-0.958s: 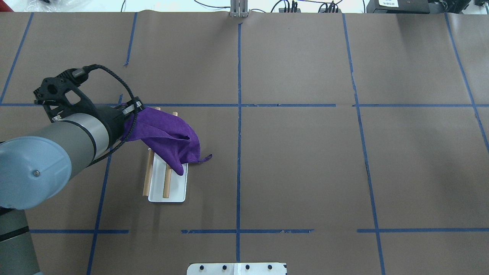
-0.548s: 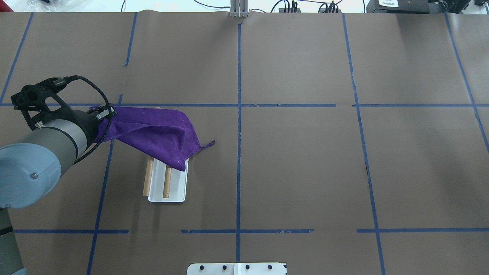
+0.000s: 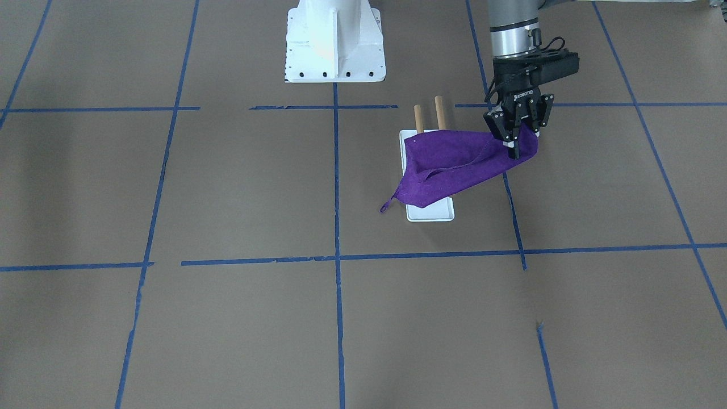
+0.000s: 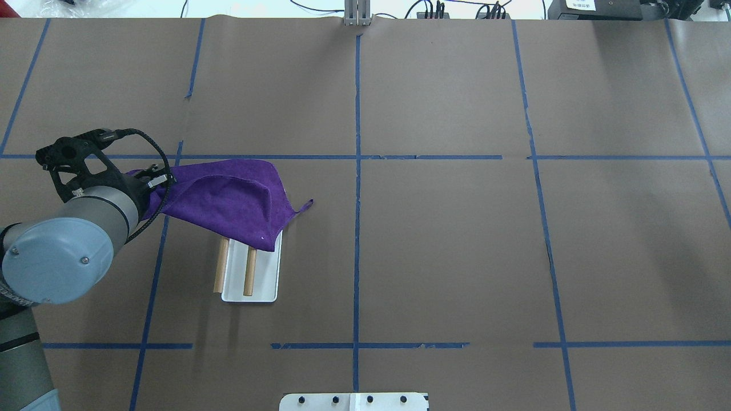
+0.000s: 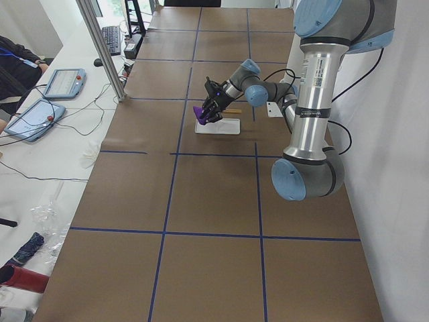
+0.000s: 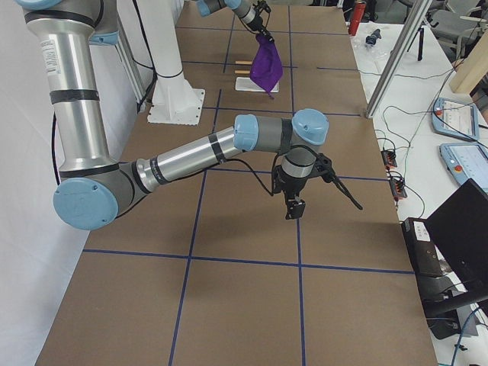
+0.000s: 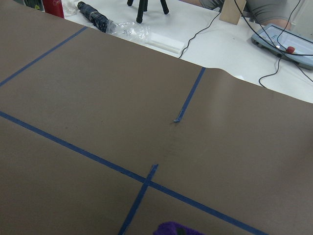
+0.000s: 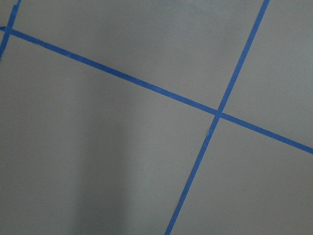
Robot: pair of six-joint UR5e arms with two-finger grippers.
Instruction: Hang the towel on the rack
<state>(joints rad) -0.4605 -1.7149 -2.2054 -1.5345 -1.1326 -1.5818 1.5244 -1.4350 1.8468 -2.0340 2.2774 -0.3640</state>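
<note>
Setting: robotics lab, not a home or a shop. Evidence: two industrial arms, the left arm [image 5: 314, 100] and the right arm [image 6: 191, 158], work beside a bolted white pedestal [image 3: 334, 40]. The tabletop [image 4: 457, 257] is covered in brown paper and marked into a grid with blue tape [image 4: 357, 228]. An aluminium post [image 5: 102, 47] stands at its edge. A white side bench [image 5: 40, 154] carries a teach pendant [image 5: 64, 82], a keyboard [image 5: 110, 39] and what looks like a laptop [image 6: 461, 229]. A person [image 5: 15, 64] is partly in view at the bench.

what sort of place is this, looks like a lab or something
Most likely a robotics lab workcell, not a home or shop. The table is papered brown and gridded with blue tape, robot arms stand by a white pedestal, and teach pendants with loose cables sit on a side bench.
</note>
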